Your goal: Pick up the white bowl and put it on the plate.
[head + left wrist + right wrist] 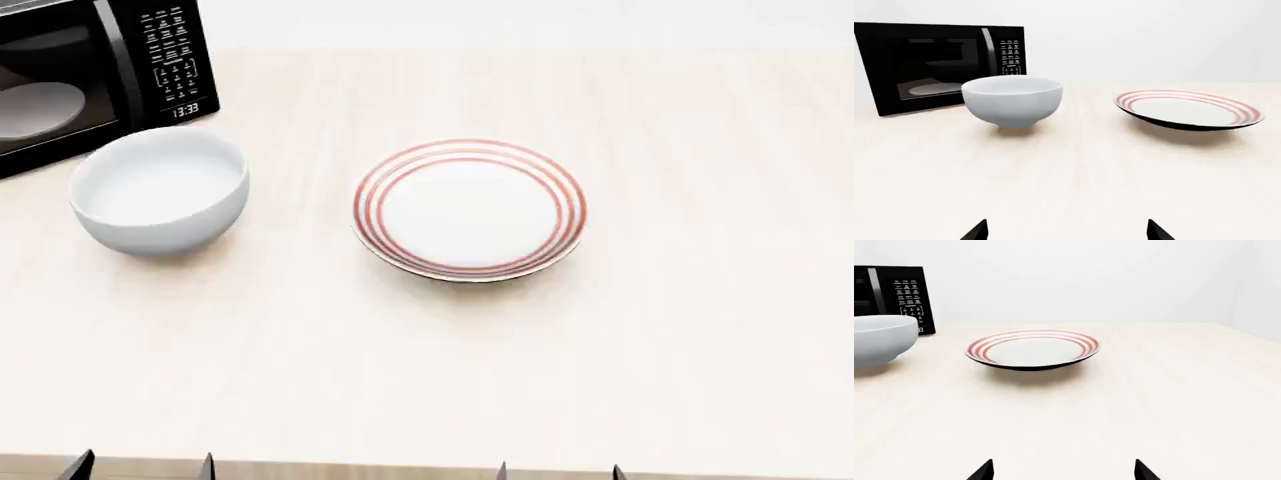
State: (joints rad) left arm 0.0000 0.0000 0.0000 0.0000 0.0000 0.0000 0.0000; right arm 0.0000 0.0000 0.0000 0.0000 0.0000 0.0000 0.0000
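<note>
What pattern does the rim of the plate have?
Three thin concentric red rings on white, around the rim of the plate; the head view shows it best.

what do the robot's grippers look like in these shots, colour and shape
Very little shows. In each wrist view only two dark, near-black pointed fingertips rise from the lower edge: the left gripper and the right gripper. The head view shows four similar dark tips along its lower edge. No arms, cables or markings are visible.

White bowl (pixel 159 200) upright on pale wooden table (pixel 667 330), red-ringed plate (pixel 470 210) near it toward the middle, black microwave (pixel 87 75) behind the bowl, dark gripper tips at the near edge.
</note>
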